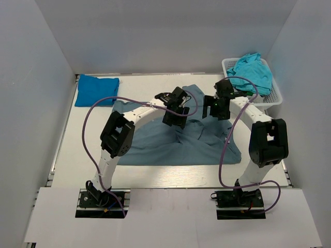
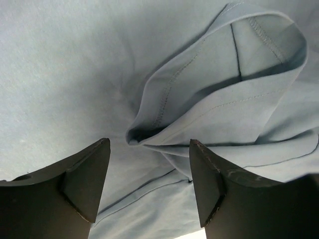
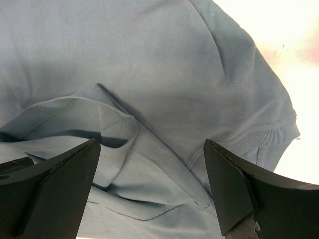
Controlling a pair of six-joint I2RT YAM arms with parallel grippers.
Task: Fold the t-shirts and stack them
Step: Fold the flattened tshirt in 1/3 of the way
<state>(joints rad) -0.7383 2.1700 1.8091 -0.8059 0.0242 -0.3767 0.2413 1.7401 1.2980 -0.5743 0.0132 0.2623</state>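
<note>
Left gripper (image 2: 149, 144), bottom of the left wrist view: I read its jaws as apart with nothing clamped, set either side of a raised fold (image 2: 199, 99) in the grey-blue shirt (image 1: 155, 147), probably to pinch it. Right gripper (image 3: 152, 144), bottom of its own view: jaws wide, empty, poised over the same shirt near a stitched edge (image 3: 269, 137). In the top view the shirt lies rumpled at centre frame, both grippers over its upper middle. The bright blue shirt (image 1: 96, 89) sits folded at upper left; the turquoise shirts (image 1: 253, 70) are heaped in the basket (image 1: 276, 95) at upper right. Bare table (image 1: 155, 178) lies below and left of the shirt; the basket crowds the right arm.
</note>
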